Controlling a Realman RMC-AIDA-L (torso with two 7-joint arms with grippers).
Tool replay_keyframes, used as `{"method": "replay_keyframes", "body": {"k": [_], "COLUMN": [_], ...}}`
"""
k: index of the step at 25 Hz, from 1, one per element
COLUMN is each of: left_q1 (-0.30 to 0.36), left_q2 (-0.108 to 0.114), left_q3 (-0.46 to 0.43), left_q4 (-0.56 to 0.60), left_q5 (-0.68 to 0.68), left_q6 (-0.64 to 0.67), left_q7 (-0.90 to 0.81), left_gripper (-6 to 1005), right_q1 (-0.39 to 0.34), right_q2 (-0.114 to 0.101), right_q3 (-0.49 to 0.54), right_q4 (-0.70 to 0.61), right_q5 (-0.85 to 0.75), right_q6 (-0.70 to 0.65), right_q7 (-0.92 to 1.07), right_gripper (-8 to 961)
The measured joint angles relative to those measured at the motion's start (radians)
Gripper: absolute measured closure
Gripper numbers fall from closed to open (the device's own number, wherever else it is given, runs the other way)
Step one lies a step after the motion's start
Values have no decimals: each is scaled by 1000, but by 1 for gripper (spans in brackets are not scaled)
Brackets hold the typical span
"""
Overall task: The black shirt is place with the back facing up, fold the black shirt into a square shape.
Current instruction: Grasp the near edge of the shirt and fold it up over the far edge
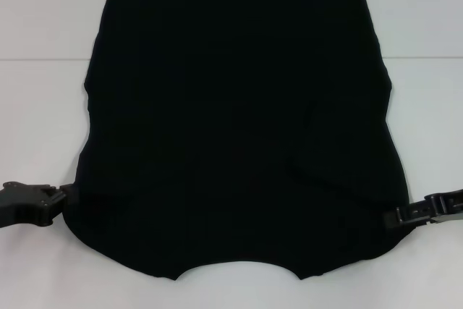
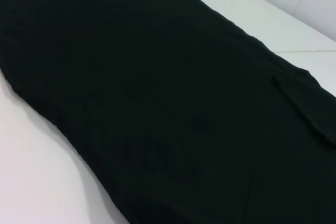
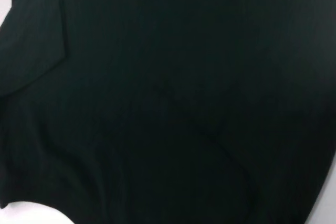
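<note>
A white table (image 1: 43, 106) carries everything; the black shirt (image 1: 239, 128) lies flat on it, plain side up, sleeves folded in; bare white tabletop shows on both sides of the shirt.

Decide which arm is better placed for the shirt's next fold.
Neither clearly: the left gripper and right gripper sit at opposite edges of the shirt, both near the collar end. A two-arm fold seems likeliest.

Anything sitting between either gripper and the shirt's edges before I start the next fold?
Nothing visible. The left gripper is at the black shirt's near-left edge, the right gripper at its near-right edge, both already against the fabric. Only the white table surrounds it.
</note>
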Motion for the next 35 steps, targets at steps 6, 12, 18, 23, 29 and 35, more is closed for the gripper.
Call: {"method": "replay_keyframes", "body": {"k": [6,12,18,23,29,35], "left_q1": [-2,-3,-3,-3,0,16], "left_q2": [1,1,1,1,0,-8], "left_q3": [0,0,0,0,0,0], "left_q4": [0,0,0,-6,-13,-12], "left_q5": [-1,-3,-4,-15,-38,-49], "left_q6": [-7,-10,-11,-11,20,126], "left_q7": [0,3,12,13,-26,-86], "left_gripper": [978,976,977,977,978,977], "right_q1": [17,17,17,8,-29,-87], "right_q2": [5,5,10,21,26,1], "right_q3": [-4,-2,1,3,84,186], "right_q4": [6,3,4,6,-1,-3], "right_q5": [-3,-5,-5,-2,2,2], "right_q6": [8,24,30,31,-2,-69], "right_q7": [8,33,33,20,-61,-170], "right_gripper": [218,410,727,820,894,893]}}
